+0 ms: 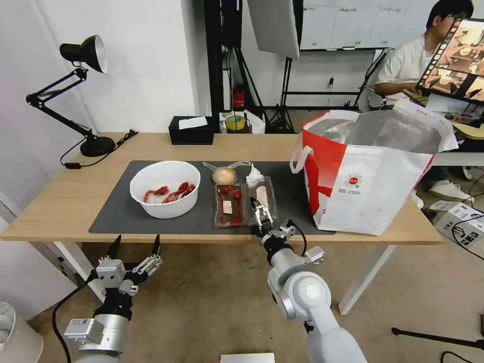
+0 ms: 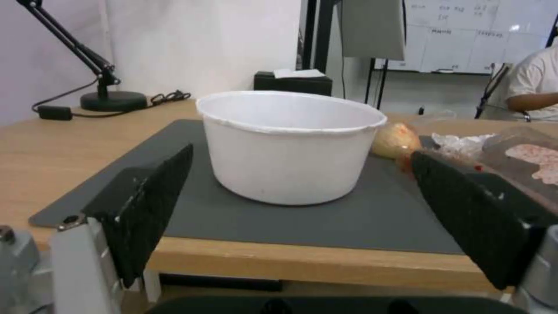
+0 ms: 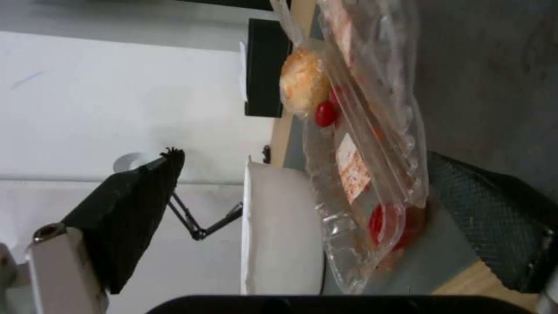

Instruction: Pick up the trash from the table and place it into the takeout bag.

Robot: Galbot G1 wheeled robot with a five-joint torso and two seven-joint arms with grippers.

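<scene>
On the table's dark mat (image 1: 116, 212) stands the white bowl (image 1: 165, 189) with red crayfish shells. Two clear trays (image 1: 229, 205) (image 1: 262, 192) lie to its right, with the bagged tan ball (image 1: 224, 175) and a crumpled tissue (image 1: 253, 175) behind them. The takeout bag (image 1: 368, 176) stands open at the table's right end. My right gripper (image 1: 261, 214) is open and turned on its side at the trays' near ends; the right-hand tray lies just ahead between its fingers (image 3: 134, 218). My left gripper (image 1: 135, 247) hangs open in front of the table's front edge, facing the bowl (image 2: 290, 144).
A black tissue box (image 1: 191, 130) sits at the table's far edge, and a roll of tape is behind the table. A black desk lamp (image 1: 80, 96) with its cord stands at the far left. A cardboard box (image 1: 461, 222) lies on the floor to the right.
</scene>
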